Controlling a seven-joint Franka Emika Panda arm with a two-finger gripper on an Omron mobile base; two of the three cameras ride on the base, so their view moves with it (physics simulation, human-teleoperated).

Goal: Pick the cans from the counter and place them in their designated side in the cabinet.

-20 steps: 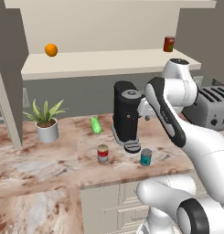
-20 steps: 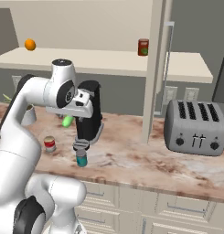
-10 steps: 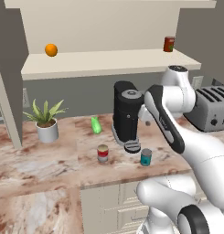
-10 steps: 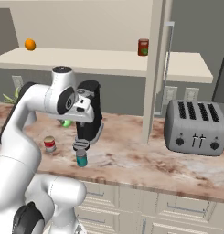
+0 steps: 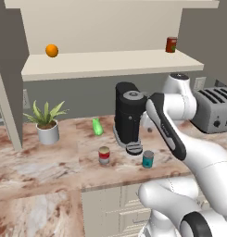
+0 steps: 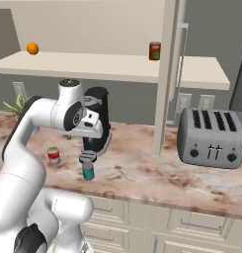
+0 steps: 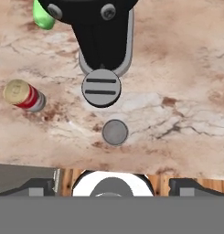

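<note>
With jaws spread wide and empty above the teal can [image 7: 115,132] at frame centre, the gripper [image 7: 111,187] risks striking the coffee machine [image 7: 102,41] just above it; the red can [image 7: 25,95] stands at left; 2 cans remain on the counter [image 7: 186,114].

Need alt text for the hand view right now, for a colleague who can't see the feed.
Looking straight down on the marbled counter: the teal can's grey lid sits centred just above the open pincer. A black coffee machine stands beyond it, the red can lies off to the left and a green object is at top left.
</note>
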